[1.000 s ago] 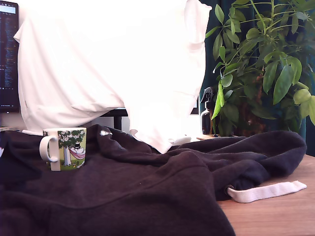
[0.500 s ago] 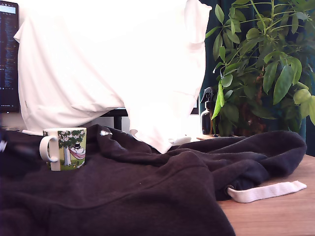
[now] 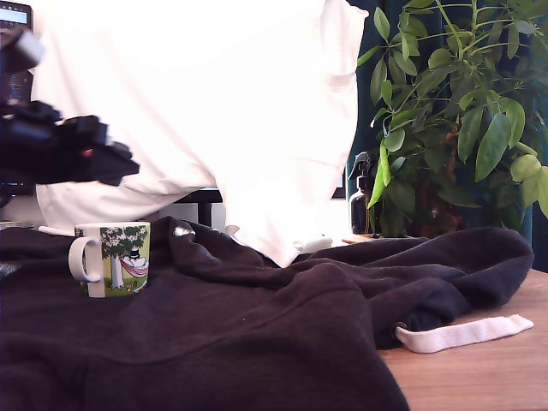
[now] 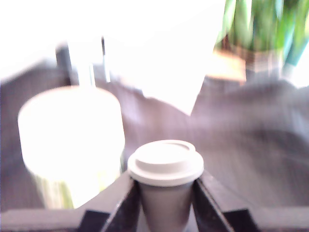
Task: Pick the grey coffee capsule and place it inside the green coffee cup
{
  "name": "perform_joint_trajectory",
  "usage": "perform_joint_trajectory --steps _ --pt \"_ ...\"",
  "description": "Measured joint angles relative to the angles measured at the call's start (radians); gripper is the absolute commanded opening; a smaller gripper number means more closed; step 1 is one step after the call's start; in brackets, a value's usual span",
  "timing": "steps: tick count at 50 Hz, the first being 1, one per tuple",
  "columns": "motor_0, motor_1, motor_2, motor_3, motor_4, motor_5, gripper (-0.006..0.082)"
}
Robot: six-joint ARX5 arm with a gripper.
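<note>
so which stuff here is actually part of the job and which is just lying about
Part of the job:
- grey coffee capsule, held between the gripper fingers
- green coffee cup

Just lying about:
- dark hoodie
- white cloth
- potted plant
- spray bottle
- monitor

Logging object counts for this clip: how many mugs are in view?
1. The green coffee cup stands on the dark garment at the exterior view's left, below the gripper. Fabric folds could hide others, but none shows.
</note>
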Motion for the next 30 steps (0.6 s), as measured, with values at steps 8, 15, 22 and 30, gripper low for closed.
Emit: perform_joint_trajectory --steps 8,15,22,30 --pt "0.000 0.109 0.126 -0.061 -0.003 0.025 0.0162" --pt "0.006 0.165 0.170 -0.145 -0.023 0.051 0.0167" --pt "0.027 0.166 0.204 -0.237 -0.043 0.052 0.0168" --pt "0.048 0.166 0.228 -0.307 -0.051 0.052 0.0314"
